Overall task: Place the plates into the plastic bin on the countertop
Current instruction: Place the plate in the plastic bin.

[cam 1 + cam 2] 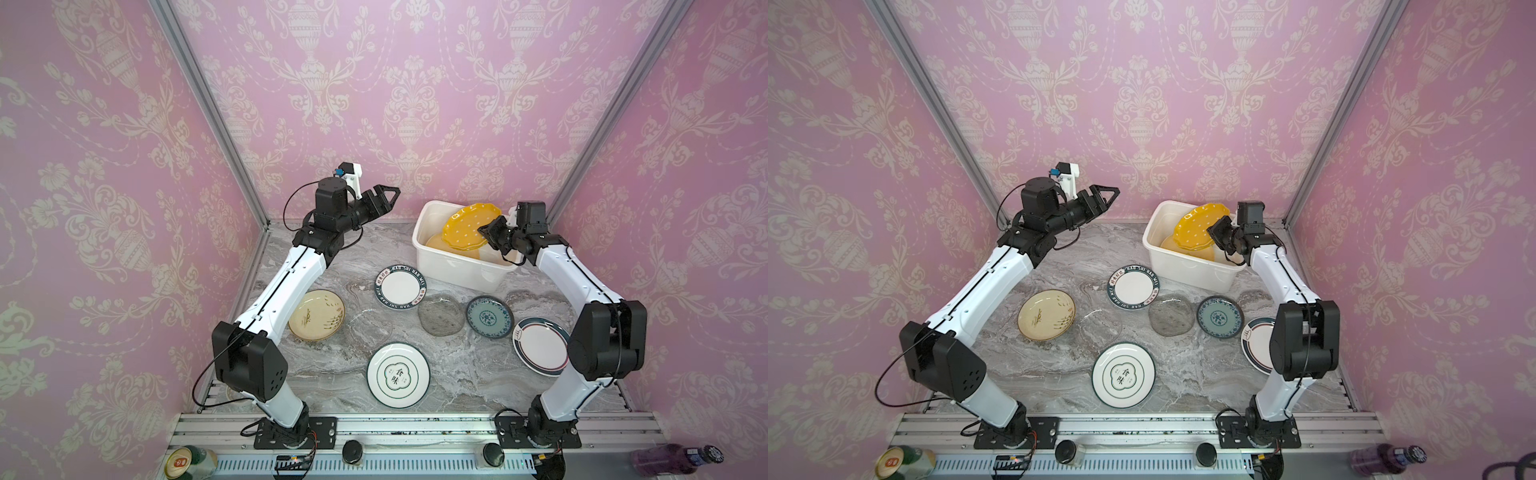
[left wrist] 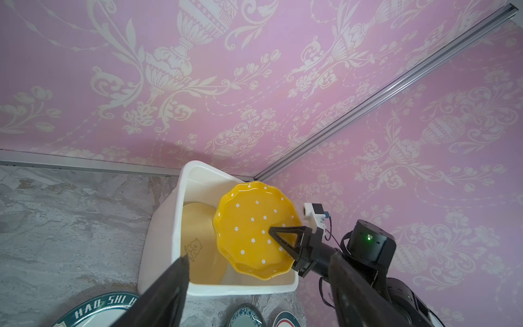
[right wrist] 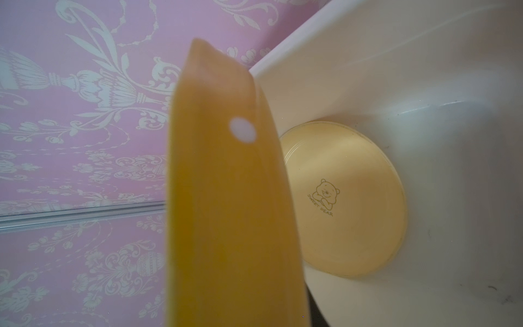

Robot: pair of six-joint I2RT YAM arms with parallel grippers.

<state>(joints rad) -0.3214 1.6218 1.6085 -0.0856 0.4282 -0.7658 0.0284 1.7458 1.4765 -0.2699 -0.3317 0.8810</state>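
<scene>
The white plastic bin [image 1: 457,270] stands at the back right of the countertop [image 1: 457,374]. My right gripper [image 1: 485,231] is shut on the rim of a dotted yellow plate [image 1: 467,226], held tilted over the bin [image 2: 240,288]. A pale yellow bear plate [image 3: 345,198] lies in the bin. My left gripper [image 1: 390,193] hangs open and empty, raised to the left of the bin. On the countertop lie a cream plate [image 1: 316,315], a lettered dark-rimmed plate [image 1: 401,286], a clear glass plate [image 1: 370,328], a grey plate [image 1: 440,314], a teal plate [image 1: 488,318] and two white plates [image 1: 398,375] [image 1: 540,345].
Pink papered walls close the back and both sides. The right arm's elbow [image 1: 606,336] hangs over part of the right-hand white plate. A can [image 1: 183,461] and a purple bottle [image 1: 673,457] lie beyond the front rail.
</scene>
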